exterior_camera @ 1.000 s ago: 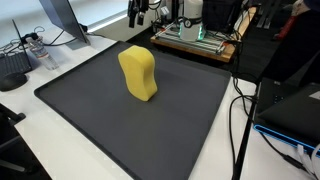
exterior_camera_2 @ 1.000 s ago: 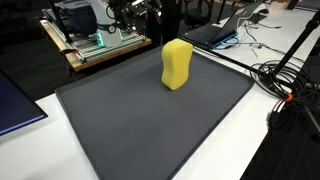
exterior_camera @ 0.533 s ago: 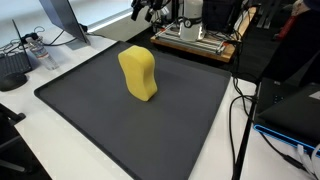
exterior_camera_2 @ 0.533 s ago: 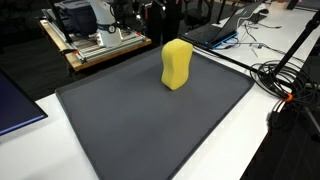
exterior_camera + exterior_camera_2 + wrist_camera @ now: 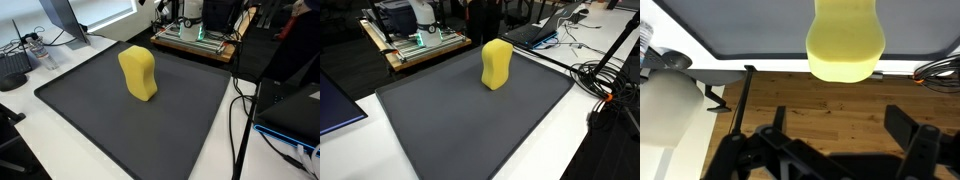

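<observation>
Jaws spread wide and holding nothing, the Robotiq gripper (image 5: 835, 116) hangs over a wooden floor (image 5: 830, 95), well apart from a yellow waisted block (image 5: 845, 40) seen ahead of it in the wrist view. The two dark fingers (image 5: 775, 118) show at the bottom of that view. The linkage below them is black on black and hard to read. The block's far end is cut off by the top of the frame.

In both exterior views the yellow block (image 5: 139, 73) (image 5: 496, 63) stands upright on a dark grey mat (image 5: 100, 125) (image 5: 460, 135), toward the mat's far edge and touching nothing else. What it is made of cannot be told.

The white lower part of the arm can be picked out in both exterior views. The space beyond the mat is crowded with dark equipment on a wooden platform (image 5: 196, 43) (image 5: 412, 52), much of it cropped by the top edge.

Black cables (image 5: 238, 105) (image 5: 605, 80) trail over the white table beside the mat. A blue monitor screen (image 5: 335, 108) is cut off at the frame's side, and a pale shape (image 5: 665, 125) low in the wrist view is too blurred to name.
</observation>
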`<move>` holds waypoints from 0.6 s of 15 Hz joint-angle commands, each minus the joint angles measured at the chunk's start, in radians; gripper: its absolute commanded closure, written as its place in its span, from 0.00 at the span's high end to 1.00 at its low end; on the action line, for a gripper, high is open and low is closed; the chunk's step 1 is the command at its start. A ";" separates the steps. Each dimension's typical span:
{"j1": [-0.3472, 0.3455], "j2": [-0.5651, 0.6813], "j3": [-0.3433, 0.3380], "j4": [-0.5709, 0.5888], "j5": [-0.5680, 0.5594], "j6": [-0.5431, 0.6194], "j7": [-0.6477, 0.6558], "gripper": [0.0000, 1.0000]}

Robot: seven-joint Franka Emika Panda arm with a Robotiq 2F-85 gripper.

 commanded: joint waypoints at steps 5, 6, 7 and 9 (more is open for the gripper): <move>-0.122 -0.076 0.143 0.069 0.001 0.107 0.029 1.00; -0.153 -0.072 0.182 0.103 0.000 0.151 0.035 1.00; -0.193 -0.065 0.228 0.147 -0.005 0.207 0.042 1.00; -0.327 -0.093 0.328 0.228 0.083 0.333 -0.007 1.00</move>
